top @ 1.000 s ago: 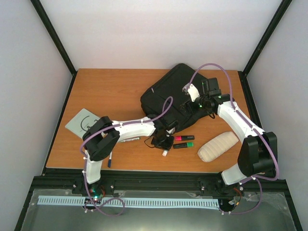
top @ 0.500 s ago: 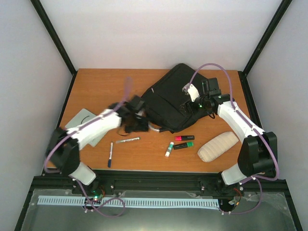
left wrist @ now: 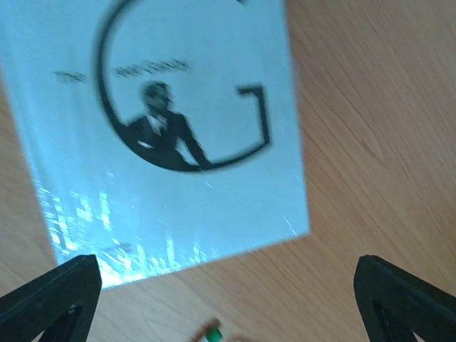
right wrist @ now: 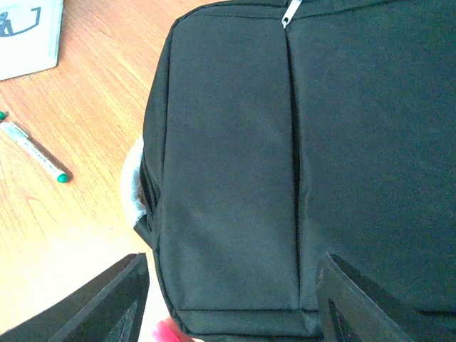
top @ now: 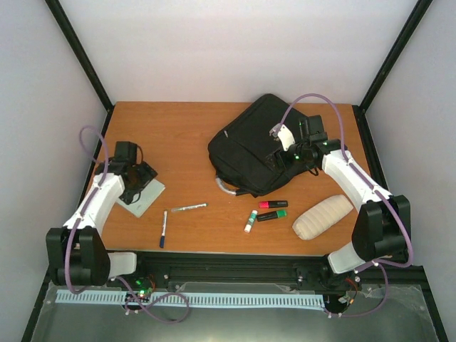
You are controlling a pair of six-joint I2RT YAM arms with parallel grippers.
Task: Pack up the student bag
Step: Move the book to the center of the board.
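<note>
The left hand (top: 134, 177) hung at the left of the top view with its fingers spread wide and nothing between them. In its own wrist view the left hand (left wrist: 228, 306) looked down at a slant on a pale booklet (left wrist: 164, 135) lying flat on the tabletop (top: 178, 128). The student bag (top: 249, 146) lay at upper centre of the top view, well apart from the booklet. The right hand (top: 286, 152) was over the bag's right side, fingers apart and pinching nothing we could see; whether they touched the fabric we could not tell. In the right wrist view the bag's (right wrist: 285, 178) one visible zip seam looked closed. Loose things lay below the bag: a beige pouch (top: 323, 216), a pink highlighter (top: 273, 204), a green highlighter (top: 271, 214) and two pens (top: 163, 228). We judged the step to be fetching the booklet for packing. The next move called for lowering onto one of its edges, since so flat a thing offers little to pinch, and for an opening in the bag to be held ready.
</note>
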